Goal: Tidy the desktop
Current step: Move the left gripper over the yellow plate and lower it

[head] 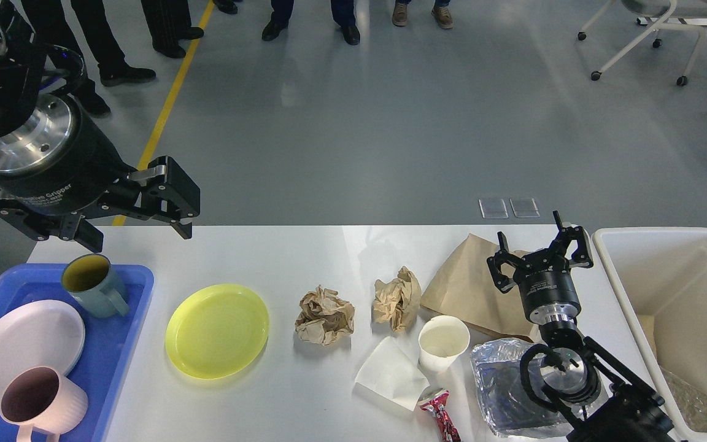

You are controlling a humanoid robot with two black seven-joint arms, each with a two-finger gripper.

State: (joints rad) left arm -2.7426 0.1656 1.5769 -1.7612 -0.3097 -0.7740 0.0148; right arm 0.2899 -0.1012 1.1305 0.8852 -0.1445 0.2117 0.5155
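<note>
White desktop [304,252] across the lower frame, bearing a blue tray [126,331] at left with two mugs and a pale plate, then a yellow plate [217,330], two crumpled paper balls [324,316], a paper cup [444,342], a napkin [390,371], a brown bag [470,288] and foil [504,387]. Left gripper [139,227] raised above the desktop's far left corner, fingers spread wide, empty. Right gripper [540,248] above the bag, jaws parted and empty, just beside the cream bin [617,270].
</note>
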